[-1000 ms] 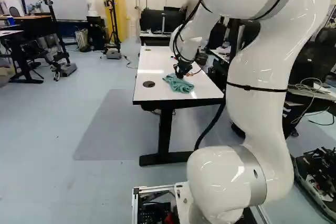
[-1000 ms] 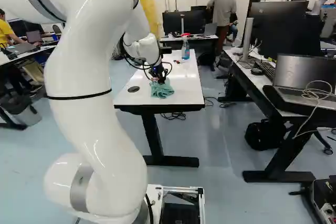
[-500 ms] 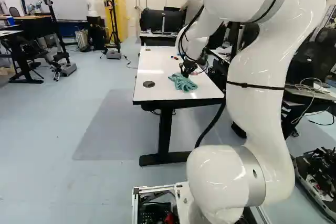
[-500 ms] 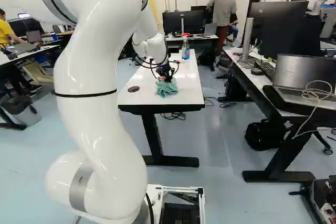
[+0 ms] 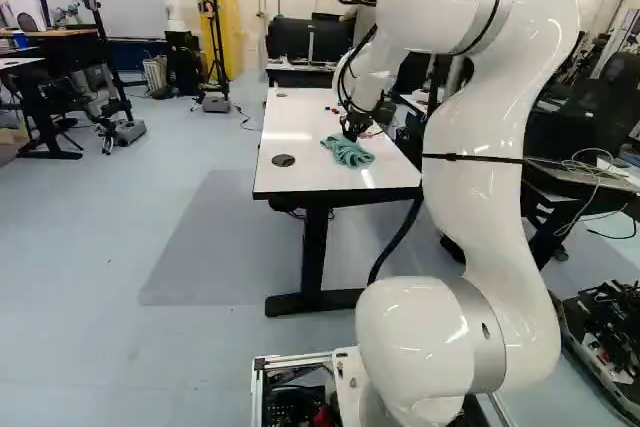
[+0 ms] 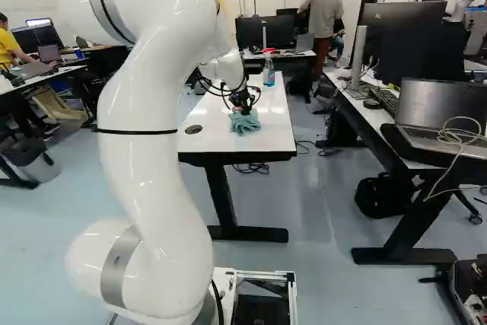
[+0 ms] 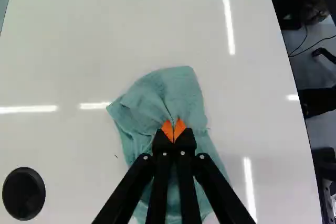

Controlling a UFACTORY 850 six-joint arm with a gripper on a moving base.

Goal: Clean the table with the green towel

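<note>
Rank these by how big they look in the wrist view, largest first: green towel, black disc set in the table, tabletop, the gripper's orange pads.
1. Tabletop
2. Green towel
3. Black disc
4. Orange pads, even taken together

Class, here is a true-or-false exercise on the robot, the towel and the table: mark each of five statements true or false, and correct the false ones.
1. The tool is shut on the green towel. True.
2. The green towel lies on the floor. False: it lies on the white table.
3. Creases in the green towel gather at the tool's orange pads. True.
4. The green towel covers the round black disc in the tabletop. False: the disc is in plain view, off to one side of the towel.
5. In the right base view, a spray bottle stands farther along the table than the towel. True.
</note>
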